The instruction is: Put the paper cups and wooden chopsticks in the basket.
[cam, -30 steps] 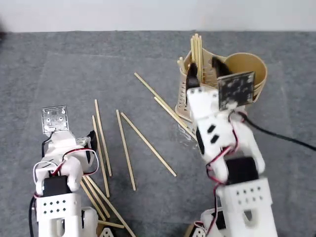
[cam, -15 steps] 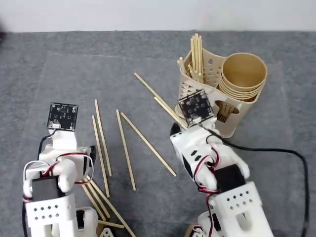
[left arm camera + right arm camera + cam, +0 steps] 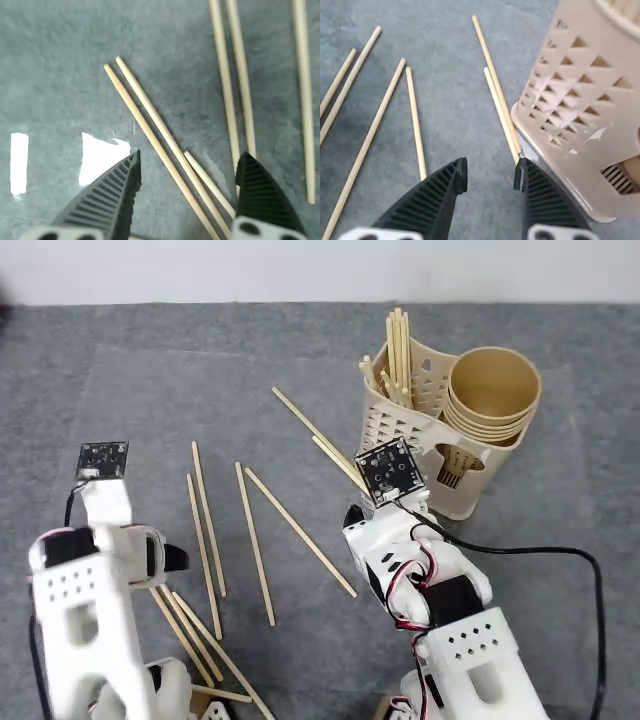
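The beige basket (image 3: 400, 430) stands at the back right, holding a stack of paper cups (image 3: 495, 390) and several upright chopsticks (image 3: 400, 350). Loose wooden chopsticks (image 3: 300, 530) lie across the grey mat, with a pair (image 3: 340, 455) against the basket's foot. My right gripper (image 3: 490, 172) (image 3: 352, 515) hangs open and empty just in front of the basket (image 3: 585, 100), close to that pair (image 3: 497, 95). Over a pair of chopsticks (image 3: 160, 150) near the table's front left, my left gripper (image 3: 187, 160) (image 3: 172, 558) is open, its jaws on either side of them.
More chopsticks (image 3: 207, 530) lie side by side between the two arms, and a cluster (image 3: 195, 635) sits by the left arm's base. White glare patches (image 3: 100, 155) mark the mat under the left gripper. The back left of the mat is bare.
My right gripper has pulled back from the basket's rim and come down above the mat in front of it. The left gripper has shifted toward the front of the table.
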You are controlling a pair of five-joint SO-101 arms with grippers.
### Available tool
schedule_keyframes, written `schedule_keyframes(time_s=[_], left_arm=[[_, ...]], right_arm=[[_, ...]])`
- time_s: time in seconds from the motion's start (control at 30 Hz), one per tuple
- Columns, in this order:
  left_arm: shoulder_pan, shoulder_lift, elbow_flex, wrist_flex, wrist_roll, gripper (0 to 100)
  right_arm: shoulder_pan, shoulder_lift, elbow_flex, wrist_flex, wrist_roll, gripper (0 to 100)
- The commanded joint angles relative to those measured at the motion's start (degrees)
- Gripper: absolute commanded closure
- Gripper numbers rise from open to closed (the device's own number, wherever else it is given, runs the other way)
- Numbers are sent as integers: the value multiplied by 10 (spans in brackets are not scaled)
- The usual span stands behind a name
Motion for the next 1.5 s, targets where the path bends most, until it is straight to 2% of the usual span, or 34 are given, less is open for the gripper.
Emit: schedule_keyframes(time_s=[0.0,0.33,0.5,0.6,0.93,1.2,1.47], left_arm=[[-23,81,-29,-52,3,706],[-39,286,-27,-146,18,706],[-32,346,-80,-135,61,750],[-4,377,-101,-133,79,785],[56,402,-139,-136,133,911],[117,403,-167,-156,178,964],[147,396,-183,-153,178,986]], right_arm=[[-21,-15,1,-12,8,827],[-29,-17,5,-12,9,827],[-29,-20,5,-11,9,827],[-30,-20,5,-9,9,827],[-54,-21,6,-5,9,827],[-55,-21,7,3,8,827],[-55,-21,7,6,8,827]])
